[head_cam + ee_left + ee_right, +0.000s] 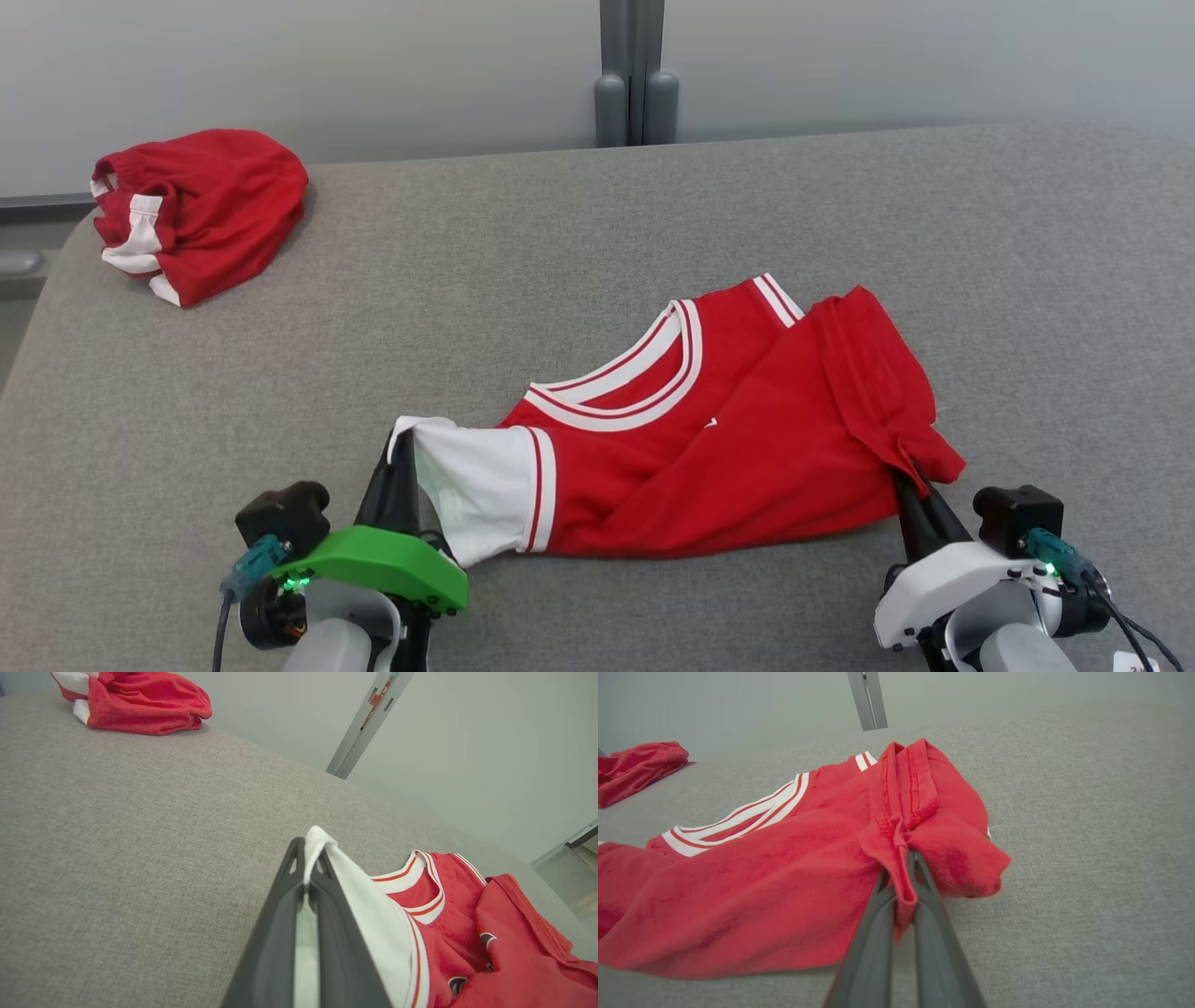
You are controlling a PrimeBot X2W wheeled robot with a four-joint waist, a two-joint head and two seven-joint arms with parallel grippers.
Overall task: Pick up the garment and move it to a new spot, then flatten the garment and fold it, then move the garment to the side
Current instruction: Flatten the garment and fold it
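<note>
Low in the head view, the left gripper (403, 446), two long dark fingers (275, 933) rising from a green-shelled wrist (383, 562), is pinched flat on the white sleeve of the red-and-white cloth jersey (747, 448), while the right gripper (907, 485), on a white-shelled wrist (943, 581), clamps a red fold.

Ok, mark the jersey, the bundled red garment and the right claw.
jersey (747, 467): head view, red body panel.
bundled red garment (215, 196): head view, top of the bundle.
right claw (909, 858): right wrist view, between fingertips pinching the cloth.
</note>
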